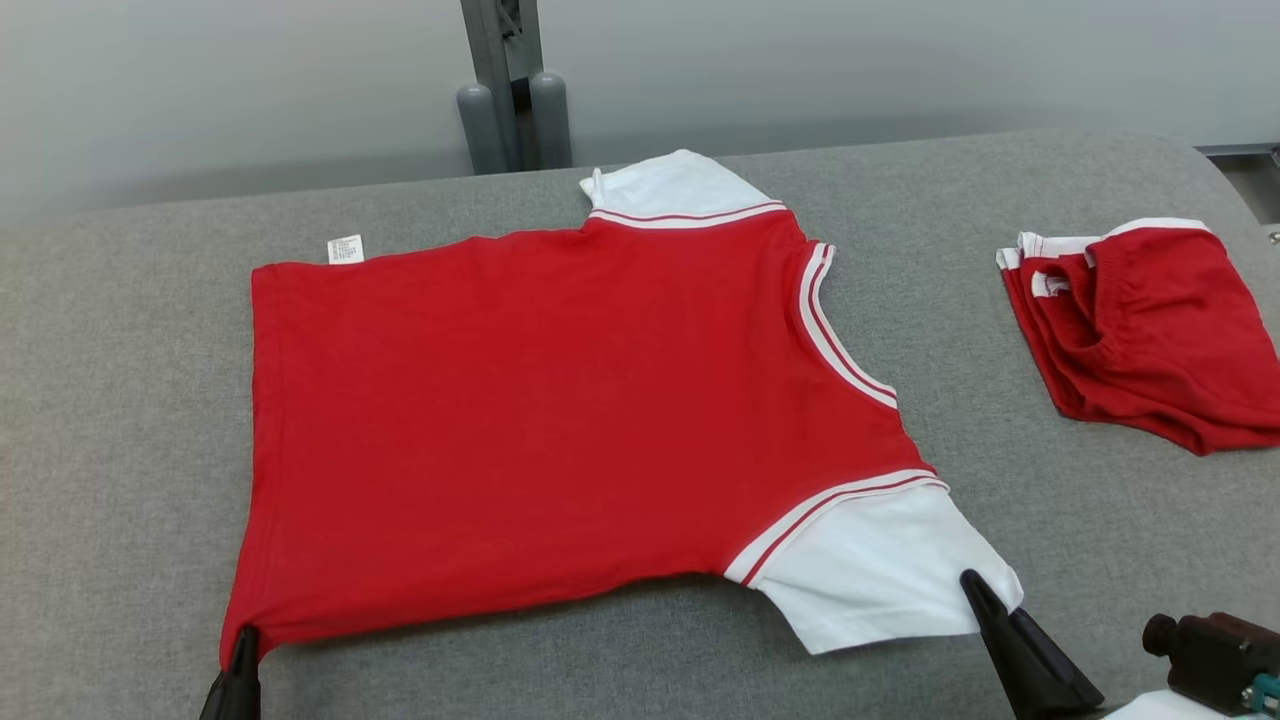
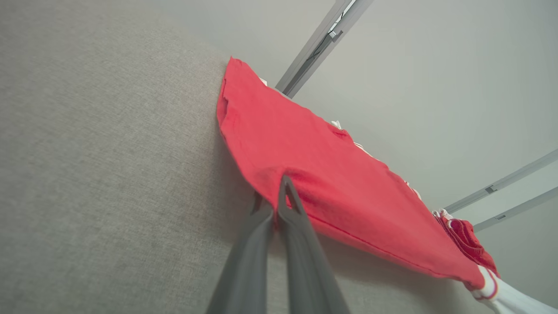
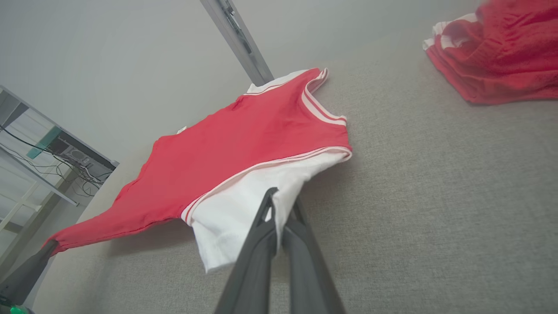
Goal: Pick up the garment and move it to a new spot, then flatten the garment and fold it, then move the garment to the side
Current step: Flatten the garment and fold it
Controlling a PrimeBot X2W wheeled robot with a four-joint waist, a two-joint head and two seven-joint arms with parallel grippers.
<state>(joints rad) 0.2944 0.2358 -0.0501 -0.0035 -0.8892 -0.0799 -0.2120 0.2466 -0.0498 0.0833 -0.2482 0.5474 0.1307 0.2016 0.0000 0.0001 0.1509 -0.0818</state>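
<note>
The garment (image 1: 560, 410) is a red T-shirt with white sleeves and striped trim, spread flat on the grey padded table (image 1: 120, 420), neck to the right. My left gripper (image 1: 243, 640) is shut on its near hem corner, and the left wrist view has that gripper (image 2: 279, 196) pinching the red hem (image 2: 314, 165). My right gripper (image 1: 975, 585) is shut on the edge of the near white sleeve (image 1: 880, 560). In the right wrist view the gripper (image 3: 281, 205) clamps the white sleeve (image 3: 244, 205), whose near edge is lifted slightly off the table.
A second red garment (image 1: 1150, 330) lies folded at the table's right side, also seen as a red pile (image 3: 501, 48) in the right wrist view. A grey post (image 1: 510, 90) stands behind the table's far edge. Part of my right arm (image 1: 1215, 660) sits at the lower right.
</note>
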